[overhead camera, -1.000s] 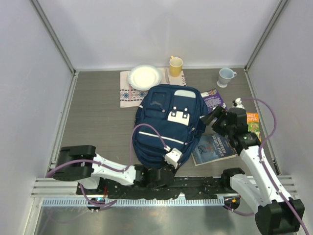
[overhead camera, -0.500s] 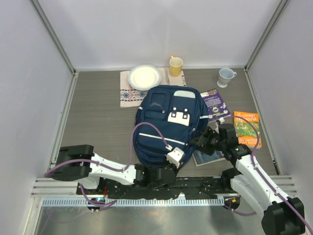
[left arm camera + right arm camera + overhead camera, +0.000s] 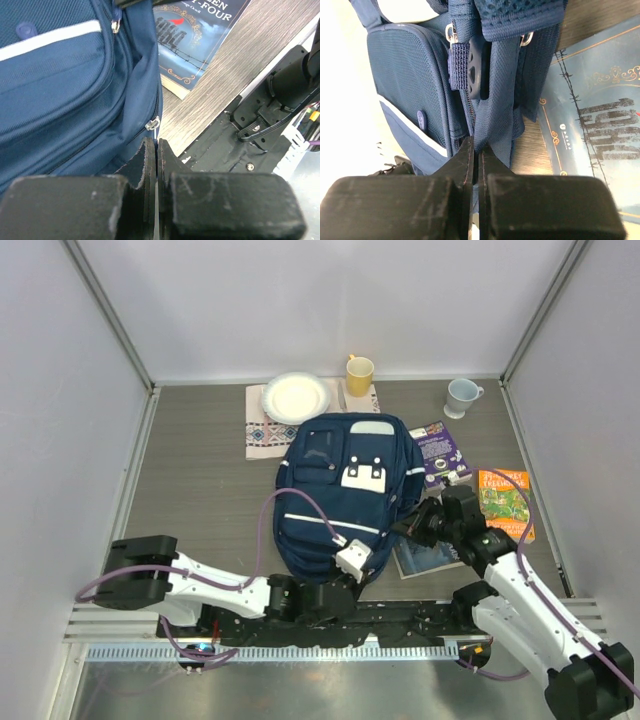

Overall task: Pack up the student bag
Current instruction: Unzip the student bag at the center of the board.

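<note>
- black and scuffed, the left gripper (image 3: 156, 142) is holding its jaws flat together with no gap showing between them
- its tips are sitting just below a silver zipper pull (image 3: 152, 123) on the near side of the bag, and i cannot tell whether they are pinching it
- the right gripper (image 3: 476, 144) is likewise pressing its jaws together, the tips meeting at the foot of a navy webbing strap (image 3: 497, 90); whether any webbing is caught between them is not showing
- a dark plastic buckle (image 3: 472, 70) is sitting on that strap above the tips
- the student bag (image 3: 340, 495) is lying flat in the middle of the tabletop (image 3: 200, 470), front pockets facing up, its pale top panel pointing toward the far wall and its near end reaching toward the arm bases
- a dark blue book (image 3: 432, 555) is lying just right of the bag, with the bag's side overlapping its left edge in the left wrist view
- a purple booklet (image 3: 440, 452) is lying beside the bag's far right corner, and an orange and green book (image 3: 505, 498) is lying further right
- along the far edge a white plate (image 3: 296, 397) is resting on a patterned cloth (image 3: 262, 435), a yellow cup (image 3: 359, 374) is standing at the cloth's right end, and a pale blue mug (image 3: 462, 396) is standing well apart to the right
</note>
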{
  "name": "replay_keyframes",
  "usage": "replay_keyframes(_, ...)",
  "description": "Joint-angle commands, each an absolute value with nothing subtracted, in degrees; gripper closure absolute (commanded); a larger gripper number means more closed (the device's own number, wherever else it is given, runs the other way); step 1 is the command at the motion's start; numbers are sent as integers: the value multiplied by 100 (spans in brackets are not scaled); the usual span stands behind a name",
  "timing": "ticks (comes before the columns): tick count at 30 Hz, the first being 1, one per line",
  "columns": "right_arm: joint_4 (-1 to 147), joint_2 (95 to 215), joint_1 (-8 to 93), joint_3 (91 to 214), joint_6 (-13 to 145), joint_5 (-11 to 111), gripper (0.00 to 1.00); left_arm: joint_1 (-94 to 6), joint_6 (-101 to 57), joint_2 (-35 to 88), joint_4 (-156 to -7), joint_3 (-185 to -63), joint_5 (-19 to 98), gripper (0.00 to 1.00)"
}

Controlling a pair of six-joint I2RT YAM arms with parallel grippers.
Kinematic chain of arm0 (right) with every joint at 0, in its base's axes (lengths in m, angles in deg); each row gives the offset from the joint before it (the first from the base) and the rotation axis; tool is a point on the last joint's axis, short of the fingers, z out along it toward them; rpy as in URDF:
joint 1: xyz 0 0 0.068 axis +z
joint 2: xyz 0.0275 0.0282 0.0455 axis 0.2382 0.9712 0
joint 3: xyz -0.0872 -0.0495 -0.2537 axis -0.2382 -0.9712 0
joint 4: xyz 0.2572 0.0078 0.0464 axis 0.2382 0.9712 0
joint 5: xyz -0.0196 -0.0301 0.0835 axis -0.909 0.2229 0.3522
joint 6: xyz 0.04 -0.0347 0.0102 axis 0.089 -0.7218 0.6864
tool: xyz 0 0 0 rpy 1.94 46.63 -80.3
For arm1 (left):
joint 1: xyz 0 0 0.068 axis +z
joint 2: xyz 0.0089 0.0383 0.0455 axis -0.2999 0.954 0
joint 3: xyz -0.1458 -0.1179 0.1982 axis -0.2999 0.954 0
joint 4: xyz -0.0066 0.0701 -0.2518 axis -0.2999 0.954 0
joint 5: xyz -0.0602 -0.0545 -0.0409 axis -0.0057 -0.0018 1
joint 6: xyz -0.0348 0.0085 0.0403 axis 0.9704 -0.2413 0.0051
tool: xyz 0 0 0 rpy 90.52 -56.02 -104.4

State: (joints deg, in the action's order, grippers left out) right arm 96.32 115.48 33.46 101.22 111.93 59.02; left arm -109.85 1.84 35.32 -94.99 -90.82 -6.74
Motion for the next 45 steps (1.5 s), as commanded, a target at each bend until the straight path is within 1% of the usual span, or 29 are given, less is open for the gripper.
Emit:
replay_keyframes(1,9467,11623,3276,11042,10746,4381,99,-11307,758,2977,-8972,-8860,-594,100)
replay_keyframes(3,9477,11729,3276,11139,10710,4118,99,-11351,1109,2775,-8691,-8641,-681,100)
replay_keyframes(8,9477,11853,3241,11262,10587,3949,99,-11404,1883,2484,-7742,-8385,-1015,100)
replay_keyframes(13,9494,11905,3197,11359,10473,3879,99,-11439,2980,2317,-6222,-8499,-1568,100)
replay_keyframes(15,9503,11949,3180,11377,10473,3896,99,-11474,3097,2238,-5765,-8587,-1762,100)
replay_keyframes(17,9494,12002,3171,11377,10464,3975,99,-11544,3002,2142,-5666,-8614,-1902,100)
replay_keyframes(23,9476,12011,3188,11219,10455,4134,99,-11615,2211,2027,-6447,-8596,-1842,100)
replay_keyframes(26,9485,11967,3180,11069,10455,4213,89,-11624,2060,1992,-6667,-8657,-1824,100)
replay_keyframes(27,9477,11967,3180,11026,10455,4396,72,-11624,2069,1930,-6711,-8666,-1824,100)
replay_keyframes(29,9529,11975,3188,11025,10455,4432,59,-11615,2069,1869,-6851,-8658,-1824,100)
replay_keyframes(30,9555,11967,3180,11043,10464,4398,43,-11615,2086,1834,-6922,-8640,-1833,100)
replay_keyframes(31,9625,11975,3180,11052,10499,4345,36,-11624,2165,1772,-7001,-8570,-1903,100)
replay_keyframes(34,10204,12089,3180,11323,10631,4038,23,-11615,2786,1614,-6739,-8683,-2096,100)
replay_keyframes(35,10345,12151,3180,11368,10683,3950,19,-11615,2964,1570,-6425,-8736,-2149,100)
replay_keyframes(36,10695,12177,3180,11516,10657,3836,18,-11615,3148,1543,-6239,-8815,-2176,100)
replay_keyframes(40,11146,11959,3171,11658,10718,3589,16,-11598,4035,1569,-5193,-9193,-2360,100)
replay_keyframes(45,11426,11065,3179,11491,10630,3378,15,-11615,3537,1675,-5437,-9185,-2369,100)
